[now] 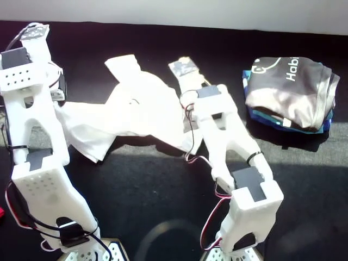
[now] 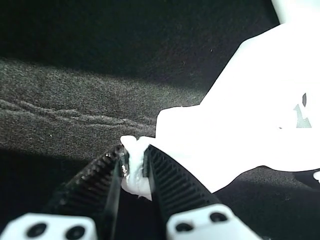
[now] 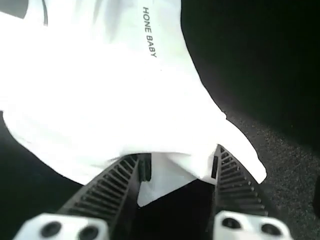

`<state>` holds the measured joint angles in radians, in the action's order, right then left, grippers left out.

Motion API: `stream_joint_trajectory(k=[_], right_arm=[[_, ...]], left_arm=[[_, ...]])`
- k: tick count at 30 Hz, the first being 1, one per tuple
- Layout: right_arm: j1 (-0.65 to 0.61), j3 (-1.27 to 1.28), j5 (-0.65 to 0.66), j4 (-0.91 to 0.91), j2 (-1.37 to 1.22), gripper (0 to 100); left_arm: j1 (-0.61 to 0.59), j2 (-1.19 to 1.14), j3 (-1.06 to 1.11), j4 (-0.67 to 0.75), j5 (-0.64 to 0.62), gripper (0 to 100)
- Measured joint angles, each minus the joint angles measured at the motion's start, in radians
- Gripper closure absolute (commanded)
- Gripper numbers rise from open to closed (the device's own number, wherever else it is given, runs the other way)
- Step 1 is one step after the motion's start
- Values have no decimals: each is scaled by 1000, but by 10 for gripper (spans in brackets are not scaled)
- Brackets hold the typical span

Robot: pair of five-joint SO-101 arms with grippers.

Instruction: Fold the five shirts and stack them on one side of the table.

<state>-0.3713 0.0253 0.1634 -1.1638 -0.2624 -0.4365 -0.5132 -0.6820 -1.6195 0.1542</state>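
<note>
Two white robot arms work a crumpled white shirt (image 1: 141,109) on a black tabletop (image 1: 152,190). The garment lies spread toward 11 o'clock in the overhead view, between the arms. The left pincer (image 2: 134,157) is clamped tight on a small bunched fold at the shirt's edge, with fabric pinched between its ribbed black jaws. The right pincer (image 3: 179,167) stands with its jaws spread wide, straddling the shirt's opposite hem, and the cloth between them is not pinched. At 2 o'clock, well apart from the white shirt, sits a stack of folded shirts (image 1: 291,92): a grey shirt (image 1: 304,81) on top, a blue one (image 1: 266,117) showing beneath.
</note>
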Motion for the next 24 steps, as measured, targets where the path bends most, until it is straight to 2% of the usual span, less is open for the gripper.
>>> stream_joint_trajectory(k=[4, 10, 19, 24], right_arm=[[-37, -43, -18, -178, 0, 795], [-147, -46, -25, -319, -3, 795], [-221, -46, -25, -368, -25, 796], [-247, -46, 52, -384, -28, 796]], left_arm=[[0, 0, 0, 0, 0, 990], [-2, 2, 0, 0, 0, 990], [-2, 2, 0, 0, 0, 990], [-2, 2, 0, 0, 0, 990]])
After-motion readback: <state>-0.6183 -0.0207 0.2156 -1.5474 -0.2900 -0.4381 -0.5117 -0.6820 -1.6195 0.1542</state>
